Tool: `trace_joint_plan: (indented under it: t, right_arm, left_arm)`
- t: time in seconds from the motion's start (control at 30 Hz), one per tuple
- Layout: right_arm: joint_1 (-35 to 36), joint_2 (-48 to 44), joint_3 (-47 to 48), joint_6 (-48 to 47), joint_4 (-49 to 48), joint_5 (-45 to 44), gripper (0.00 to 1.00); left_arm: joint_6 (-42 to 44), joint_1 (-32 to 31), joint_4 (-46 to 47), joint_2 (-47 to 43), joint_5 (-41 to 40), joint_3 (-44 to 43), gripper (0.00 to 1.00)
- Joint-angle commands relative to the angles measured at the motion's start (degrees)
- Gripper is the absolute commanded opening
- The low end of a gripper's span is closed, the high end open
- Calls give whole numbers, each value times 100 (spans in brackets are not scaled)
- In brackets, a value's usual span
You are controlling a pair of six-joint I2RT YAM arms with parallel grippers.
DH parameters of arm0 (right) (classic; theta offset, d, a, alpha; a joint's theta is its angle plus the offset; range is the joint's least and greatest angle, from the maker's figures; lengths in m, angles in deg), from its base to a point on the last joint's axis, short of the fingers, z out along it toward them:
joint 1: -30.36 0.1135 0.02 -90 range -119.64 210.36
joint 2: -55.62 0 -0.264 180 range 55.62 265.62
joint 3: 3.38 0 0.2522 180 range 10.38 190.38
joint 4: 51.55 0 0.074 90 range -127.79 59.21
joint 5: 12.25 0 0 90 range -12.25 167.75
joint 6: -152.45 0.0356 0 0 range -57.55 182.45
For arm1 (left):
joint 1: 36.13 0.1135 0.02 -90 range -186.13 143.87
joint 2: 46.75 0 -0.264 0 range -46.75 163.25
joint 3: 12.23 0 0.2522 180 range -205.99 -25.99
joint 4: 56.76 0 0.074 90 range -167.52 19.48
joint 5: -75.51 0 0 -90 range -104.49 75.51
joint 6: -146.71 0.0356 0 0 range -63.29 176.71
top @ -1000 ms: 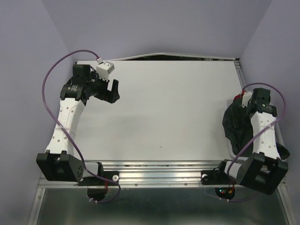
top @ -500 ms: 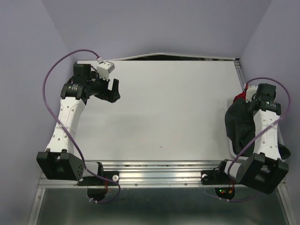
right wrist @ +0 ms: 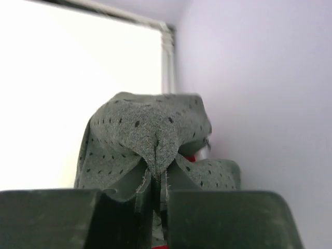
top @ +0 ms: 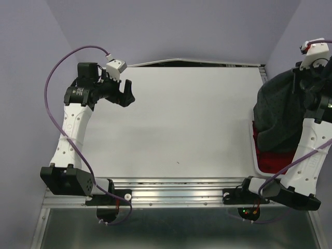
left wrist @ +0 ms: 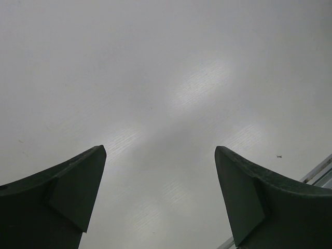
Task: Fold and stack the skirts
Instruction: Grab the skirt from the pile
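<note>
The dark charcoal skirt with fine dots (top: pixel 280 114) hangs in the air at the right edge of the table, pinched by my raised right gripper (top: pixel 305 78). In the right wrist view my right gripper (right wrist: pixel 158 199) is shut on a fold of this grey dotted skirt (right wrist: pixel 140 140). The red skirt (top: pixel 270 160) lies under it in the white basket (top: pixel 256 162), and a sliver of the red skirt (right wrist: pixel 191 158) shows past the grey cloth. My left gripper (top: pixel 126 93) is open over the bare table at the far left; its jaws stand wide in the left wrist view (left wrist: pixel 158 202), nothing between them.
The white table top (top: pixel 176 124) spans the middle. Lilac walls close in at the back and both sides, the right wall (right wrist: pixel 259 93) close beside the lifted skirt. A metal rail (top: pixel 171 189) runs along the near edge.
My right gripper shut on the charcoal skirt in the basket and lifted it high, baring the red skirt below. The left arm shifted slightly back and stays open.
</note>
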Motion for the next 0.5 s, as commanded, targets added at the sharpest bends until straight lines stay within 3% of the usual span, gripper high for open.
trace_joint_plan:
  t: [0.0, 0.1, 0.2, 0.23, 0.3, 0.33, 0.37, 0.43, 0.47]
  right_arm:
    - [-31, 187, 887, 500, -355, 1838, 1]
    - [-31, 205, 1108, 1193, -943, 2990, 1]
    - [-31, 152, 1082, 2325, -2172, 3843, 1]
    - [-31, 65, 899, 3104, -2602, 4202, 1]
    - [-31, -32, 609, 4090, -4165, 4607, 1]
    - [-31, -102, 181, 5314, -5537, 4914, 1]
    - [-31, -120, -50, 5918, -6247, 5143, 1]
    - [65, -85, -472, 7513, -7531, 5120, 1]
    - [170, -50, -865, 7802, -8477, 5085, 1]
  left_arm:
    - [-77, 12, 273, -72, 378, -396, 98]
    - [-375, 222, 554, -134, 536, -458, 98]
    - [-621, 555, 739, -81, 1018, -590, 98]
    - [-709, 775, 861, -63, 1290, -625, 98]
    - [-989, 1030, 1011, -20, 1555, -625, 98]
    - [-1078, 1258, 1125, -2, 1765, -634, 98]
    - [-1166, 1338, 1144, 50, 1819, -642, 98]
    - [-1167, 1488, 1161, 86, 1855, -625, 98]
    - [-1141, 1497, 1170, 77, 1846, -599, 97]
